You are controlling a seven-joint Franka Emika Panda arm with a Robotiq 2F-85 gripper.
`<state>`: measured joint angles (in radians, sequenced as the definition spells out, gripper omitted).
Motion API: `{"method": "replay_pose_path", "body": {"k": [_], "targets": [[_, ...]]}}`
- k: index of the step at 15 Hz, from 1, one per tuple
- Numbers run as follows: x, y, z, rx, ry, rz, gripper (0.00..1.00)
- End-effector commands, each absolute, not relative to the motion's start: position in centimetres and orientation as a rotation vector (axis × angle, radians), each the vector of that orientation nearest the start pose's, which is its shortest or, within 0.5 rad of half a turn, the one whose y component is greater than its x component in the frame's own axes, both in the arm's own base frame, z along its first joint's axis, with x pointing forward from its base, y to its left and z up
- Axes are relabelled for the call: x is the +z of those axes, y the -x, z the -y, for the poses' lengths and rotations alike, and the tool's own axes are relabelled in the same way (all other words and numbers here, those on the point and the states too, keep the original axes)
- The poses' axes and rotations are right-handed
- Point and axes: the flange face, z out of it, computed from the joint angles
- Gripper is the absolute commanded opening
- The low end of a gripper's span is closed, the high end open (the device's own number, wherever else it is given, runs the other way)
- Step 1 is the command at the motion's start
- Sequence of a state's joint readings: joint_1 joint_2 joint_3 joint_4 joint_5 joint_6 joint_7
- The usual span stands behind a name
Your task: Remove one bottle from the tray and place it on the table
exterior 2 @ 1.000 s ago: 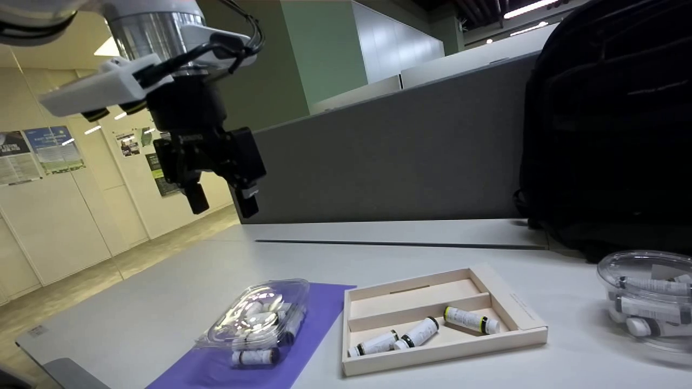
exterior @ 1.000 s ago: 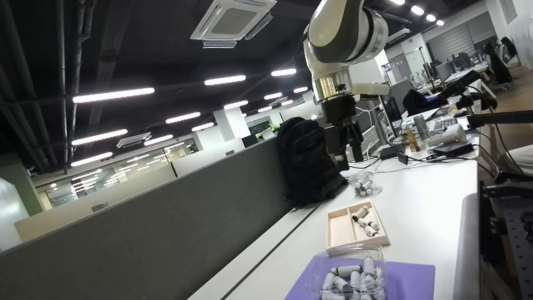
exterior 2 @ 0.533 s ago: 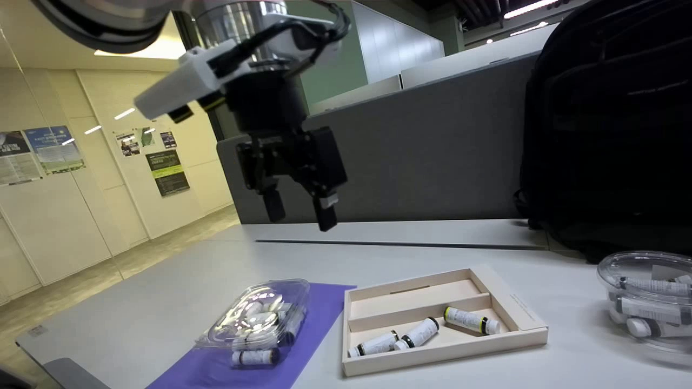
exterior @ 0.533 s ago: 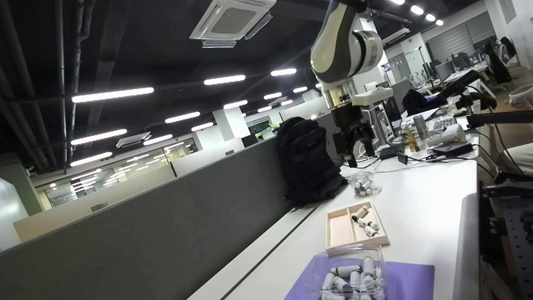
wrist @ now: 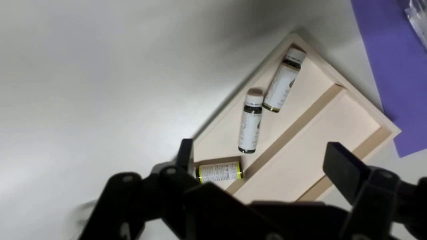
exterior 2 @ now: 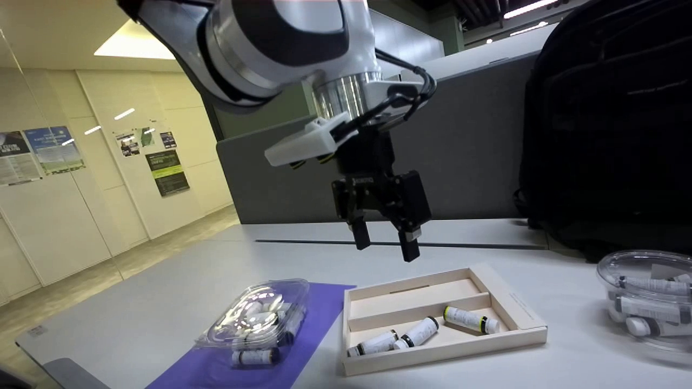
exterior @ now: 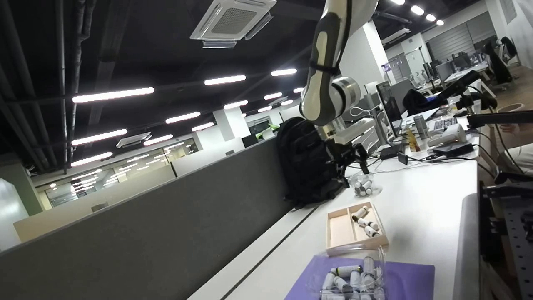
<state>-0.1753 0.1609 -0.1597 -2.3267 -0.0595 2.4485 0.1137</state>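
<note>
The claw (exterior 2: 385,247) is hanging above the worktop (exterior 2: 162,308), its two fingers (exterior 2: 409,249) standing well apart, and in the wrist view a wooden tray (exterior 2: 443,354) is showing beneath and between them. The tray is lying between the worktop's back edge, along which a grey partition (exterior 2: 459,189) is running, and its front edge. Three small bottles (wrist: 250,128) are lying on their sides in it, all in the compartment nearer the front edge: a yellow-banded bottle (wrist: 220,172) is resting by itself toward one end, and the other two are lying just beside each other toward the opposite end. A purple mat (exterior 2: 330,308) is spreading just beside that opposite end, nearer the worktop's front left corner as an exterior view is showing it. On the mat a clear box (exterior 2: 294,290) is holding more bottles, though glare on its plastic is making their number hard to tell. Beyond the tray's other end a round clear tub (exterior 2: 638,259) is sitting with bottles inside, and near it a black backpack (exterior 2: 605,124) is leaning against the partition at the back edge.
</note>
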Motion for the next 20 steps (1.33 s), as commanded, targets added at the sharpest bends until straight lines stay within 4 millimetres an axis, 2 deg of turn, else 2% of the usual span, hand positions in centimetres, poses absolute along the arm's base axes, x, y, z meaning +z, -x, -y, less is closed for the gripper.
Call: {"method": "replay_pose_path", "body": {"k": [1,3,6,8,14,20], "targets": [[26.0,-50.0,16.6,0.076,3.142,-0.636,1.00],[24.8,-50.9,16.1,0.096,3.148,-0.620,1.00],[24.8,-50.4,16.4,0.079,3.159,-0.599,1.00],[24.0,-50.1,17.0,0.014,3.183,-0.528,1.00],[19.9,-49.9,18.8,-0.031,3.201,-0.387,1.00],[16.3,-50.8,18.6,-0.013,3.205,-0.325,1.00]]}}
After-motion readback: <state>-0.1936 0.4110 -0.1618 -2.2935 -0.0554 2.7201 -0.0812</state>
